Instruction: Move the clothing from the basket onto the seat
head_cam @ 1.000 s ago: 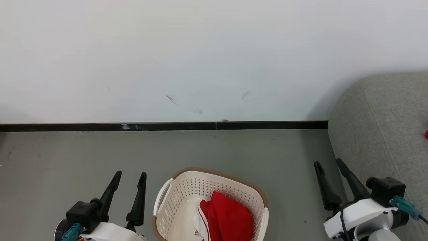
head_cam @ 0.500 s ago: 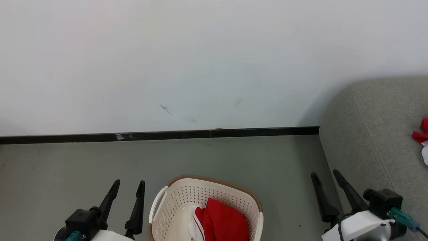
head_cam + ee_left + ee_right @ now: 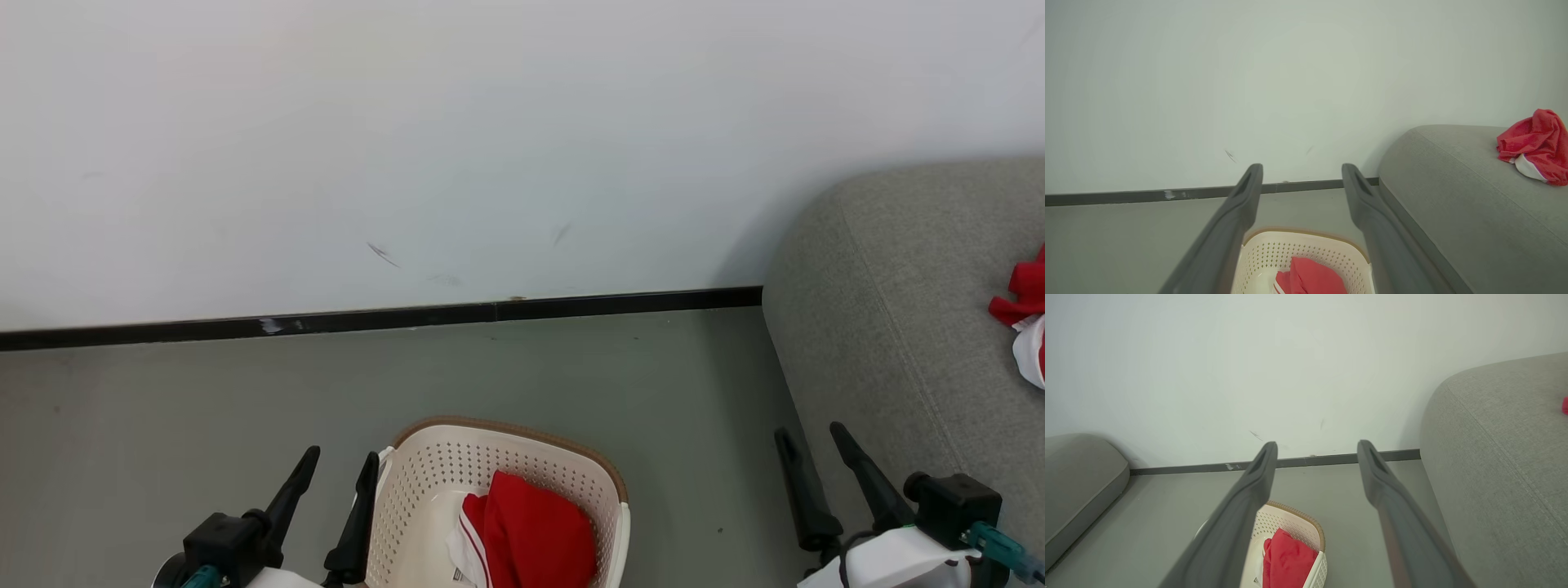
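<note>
Red first: soft bright red fabric clothing (image 3: 531, 535) with a white stripe sits bundled inside the rounded cream plastic basket (image 3: 457, 469) with perforated walls and a brown woven-look rim. The basket stands on the grey floor (image 3: 204, 392) just to the right of the left gripper (image 3: 342, 455). That gripper's inner finger lines up with the basket's near wall in the head view, though contact is impossible to call. Its two long dark fingers stand apart, with nothing between them. Over at the right gripper (image 3: 808, 430) the fingers are spread too, holding nothing; the large light grey upholstered seat (image 3: 882, 327) is immediately to its right and the basket well off to its left. Beyond and to the right of that gripper, a crumpled red and white garment (image 3: 1020, 302) lies on the seat. Ahead of both grippers, a black skirting strip (image 3: 408, 317) runs beneath the white wall (image 3: 490, 122).
</note>
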You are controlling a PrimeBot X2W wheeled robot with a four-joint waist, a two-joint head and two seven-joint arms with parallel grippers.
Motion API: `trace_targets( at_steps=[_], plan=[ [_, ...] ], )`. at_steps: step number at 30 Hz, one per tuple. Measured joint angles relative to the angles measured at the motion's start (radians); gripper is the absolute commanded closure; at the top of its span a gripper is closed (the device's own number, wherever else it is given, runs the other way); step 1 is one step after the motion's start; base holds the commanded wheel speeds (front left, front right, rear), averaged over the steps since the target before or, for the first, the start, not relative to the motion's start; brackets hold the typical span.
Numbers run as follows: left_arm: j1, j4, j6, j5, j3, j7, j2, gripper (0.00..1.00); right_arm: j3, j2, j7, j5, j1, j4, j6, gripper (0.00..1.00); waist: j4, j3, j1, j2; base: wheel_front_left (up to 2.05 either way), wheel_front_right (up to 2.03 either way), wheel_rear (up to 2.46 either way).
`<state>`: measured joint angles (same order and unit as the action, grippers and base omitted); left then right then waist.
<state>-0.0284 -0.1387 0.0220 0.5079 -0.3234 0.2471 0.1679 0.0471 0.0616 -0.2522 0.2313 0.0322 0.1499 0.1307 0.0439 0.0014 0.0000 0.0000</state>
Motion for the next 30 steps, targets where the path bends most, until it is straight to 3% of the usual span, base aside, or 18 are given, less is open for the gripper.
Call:
trace_targets(
  at_steps=[30],
  plan=[
    [-0.108,0.011,-0.034,-0.026,-0.109,-0.172,-0.01,0.0,-0.029,-0.019,0.0,-0.038,0.001,-0.105,0.0,0.0,-0.083,0.23,0.0,0.0,0.0,0.0,0.0]
  ],
)
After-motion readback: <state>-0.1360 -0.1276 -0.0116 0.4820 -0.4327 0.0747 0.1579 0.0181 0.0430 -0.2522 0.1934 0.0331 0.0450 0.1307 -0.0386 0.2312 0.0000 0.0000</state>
